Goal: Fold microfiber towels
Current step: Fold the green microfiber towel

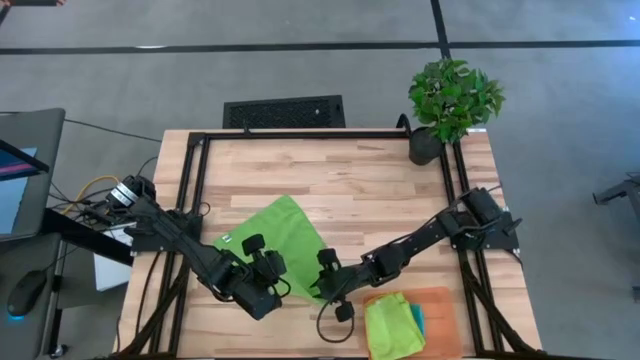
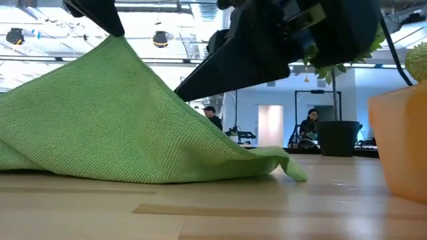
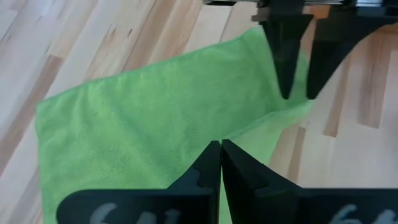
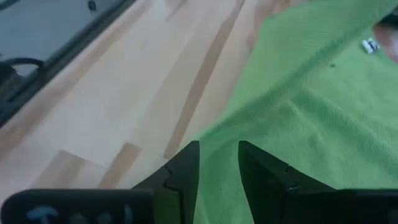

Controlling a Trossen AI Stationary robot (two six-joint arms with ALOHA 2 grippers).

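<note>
from above, a lime towel (image 1: 272, 240) is lying spread on the counter (image 1: 350, 175); the left hand (image 1: 262, 275) and right hand (image 1: 330, 285) are meeting at its near edge, probably to lift it for a fold; folded towels (image 1: 393, 322) are sitting stacked in an orange bin (image 1: 440, 300); at counter level, the towel is rising to a peak; in the left wrist view, that hand's fingers are pressed together, pinching cloth; in the right wrist view, that hand's fingers are parted astride the edge, not yet pinching.

Near edge of lime green towel (image 1: 277, 243) hidden under both grippers in high view. Teal towel (image 1: 418, 318) mostly covered by folded green towel (image 1: 389, 325); only sliver shows. Orange bin (image 2: 400, 143) cut off by low view's right edge. Background people (image 2: 311, 123) too small to make out.
</note>
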